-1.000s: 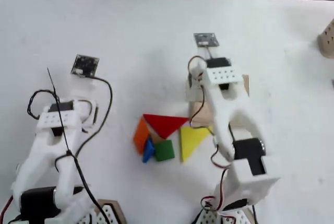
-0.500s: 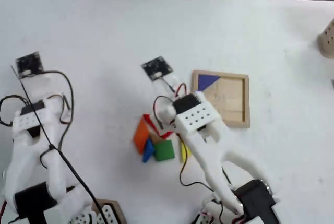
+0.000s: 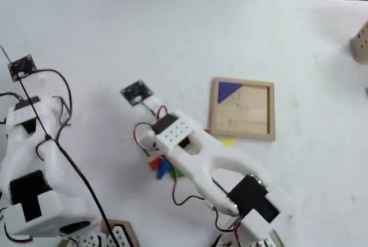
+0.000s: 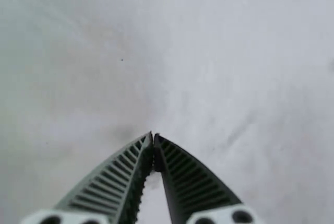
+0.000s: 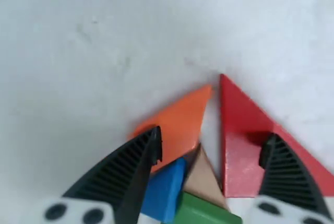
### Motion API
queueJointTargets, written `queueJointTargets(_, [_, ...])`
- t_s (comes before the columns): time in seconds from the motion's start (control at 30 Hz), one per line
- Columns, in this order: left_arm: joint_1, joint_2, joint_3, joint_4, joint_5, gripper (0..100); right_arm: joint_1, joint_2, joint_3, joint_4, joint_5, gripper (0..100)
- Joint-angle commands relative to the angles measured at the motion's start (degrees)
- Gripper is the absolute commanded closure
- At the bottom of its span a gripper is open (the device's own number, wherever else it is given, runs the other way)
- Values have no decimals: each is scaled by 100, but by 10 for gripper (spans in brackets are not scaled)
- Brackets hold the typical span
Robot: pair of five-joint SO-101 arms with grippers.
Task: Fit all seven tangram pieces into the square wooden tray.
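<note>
Here, right tool [image 5: 213, 137], orange piece [image 5: 177, 119] beneath

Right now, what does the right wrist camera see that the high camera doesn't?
Right wrist view's own: the right claw open above the pieces, the red triangle and a tan triangle. High view's own: the wooden tray holding a blue triangle, with a yellow piece by its edge. Shared: the orange piece, blue piece and green piece.
</note>
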Motion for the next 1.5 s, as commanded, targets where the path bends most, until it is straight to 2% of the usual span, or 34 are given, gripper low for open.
queueJointTargets(0.0, [-22,-22,-325,44,44,976,-189,-22,-316,207,-62,719])
queueJointTargets(0.17, [-13,-22,-325,26,35,976,-462,-4,-290,198,-510,809])
queueJointTargets(0.4, [-22,-22,-325,26,26,976,-585,-4,-123,215,-826,872])
queueJointTargets(0.57, [-22,-22,-325,26,18,976,-585,-31,-88,312,-756,937])
queueJointTargets(0.63, [-22,-22,-325,18,18,976,-567,-75,-114,453,-475,948])
queueJointTargets(0.7, [-22,-13,-325,18,18,976,-549,-312,-79,488,-167,951])
queueJointTargets(0.87, [-22,-13,-325,26,18,976,-593,-1279,545,374,-105,981])
queueJointTargets(1.0, [-31,-4,-325,35,18,976,-1174,-1807,1187,242,440,981])
queueJointTargets(1.17, [-40,4,-325,26,18,976,-1982,-1824,1521,-171,431,978])
queueJointTargets(1.33, [-40,4,-316,26,18,976,-1560,-1262,1459,-664,-176,978])
queueJointTargets(1.47, [-40,4,-316,26,18,976,-1147,-1007,1240,-690,-167,981])
